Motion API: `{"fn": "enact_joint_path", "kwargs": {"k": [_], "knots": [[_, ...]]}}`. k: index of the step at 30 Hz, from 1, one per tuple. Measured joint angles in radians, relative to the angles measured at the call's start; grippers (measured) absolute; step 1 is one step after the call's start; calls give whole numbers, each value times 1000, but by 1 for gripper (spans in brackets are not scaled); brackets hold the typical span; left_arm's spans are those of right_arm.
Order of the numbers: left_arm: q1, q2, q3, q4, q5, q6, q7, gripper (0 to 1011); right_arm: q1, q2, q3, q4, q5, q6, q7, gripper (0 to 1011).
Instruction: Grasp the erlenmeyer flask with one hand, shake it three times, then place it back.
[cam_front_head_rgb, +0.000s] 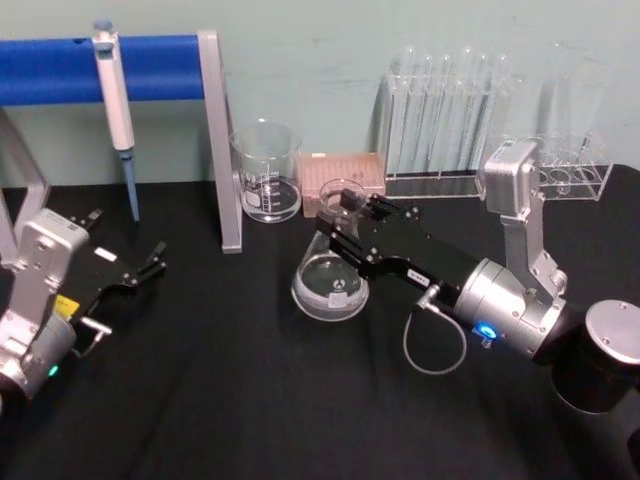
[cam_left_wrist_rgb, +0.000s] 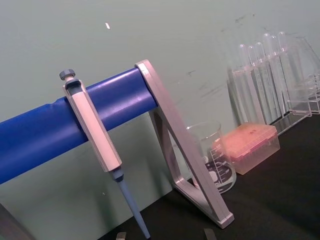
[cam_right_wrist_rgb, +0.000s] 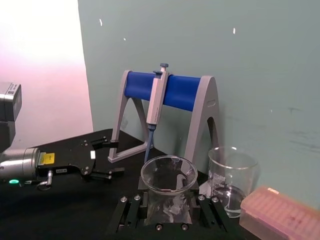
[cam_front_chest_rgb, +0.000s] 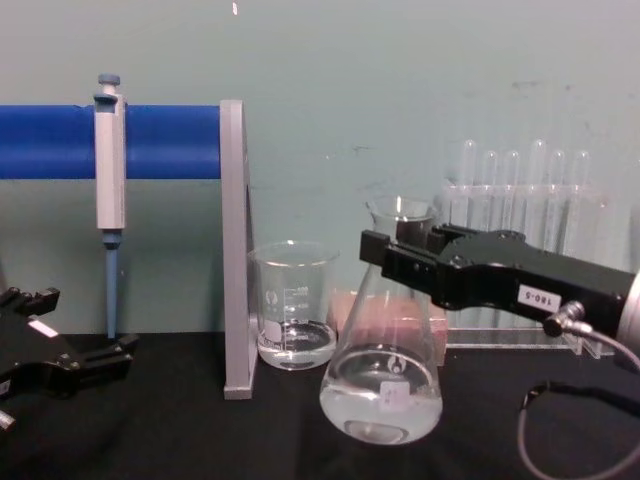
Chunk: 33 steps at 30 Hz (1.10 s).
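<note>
The erlenmeyer flask (cam_front_head_rgb: 330, 283) is clear glass with a little clear liquid in its broad base (cam_front_chest_rgb: 381, 398). It leans over at the middle of the black table, its rim (cam_right_wrist_rgb: 168, 174) close to the wrist camera. My right gripper (cam_front_head_rgb: 345, 226) is shut on the flask's neck, reaching in from the right (cam_front_chest_rgb: 402, 252). I cannot tell whether the low edge of the base touches the cloth. My left gripper (cam_front_head_rgb: 152, 263) is held open and empty above the table at the left (cam_right_wrist_rgb: 109, 159).
A beaker (cam_front_head_rgb: 266, 172) with some liquid stands behind the flask, beside a grey and blue stand (cam_front_head_rgb: 222, 140) holding a pipette (cam_front_head_rgb: 115, 100). A pink tip box (cam_front_head_rgb: 345, 172) and racks of test tubes (cam_front_head_rgb: 445, 120) line the back right. A black cylinder (cam_front_head_rgb: 605, 360) at the right edge is part of my right arm.
</note>
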<state>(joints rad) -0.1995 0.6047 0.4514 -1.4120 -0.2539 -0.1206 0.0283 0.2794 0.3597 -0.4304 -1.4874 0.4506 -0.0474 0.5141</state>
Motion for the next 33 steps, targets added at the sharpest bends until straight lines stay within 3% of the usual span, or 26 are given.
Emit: {"fn": "enact_joint_path", "kwargs": {"k": [33], "knots": [[0, 0, 0, 0, 0, 0, 0, 1001, 31, 44, -55, 118, 38, -21, 94, 449]]}}
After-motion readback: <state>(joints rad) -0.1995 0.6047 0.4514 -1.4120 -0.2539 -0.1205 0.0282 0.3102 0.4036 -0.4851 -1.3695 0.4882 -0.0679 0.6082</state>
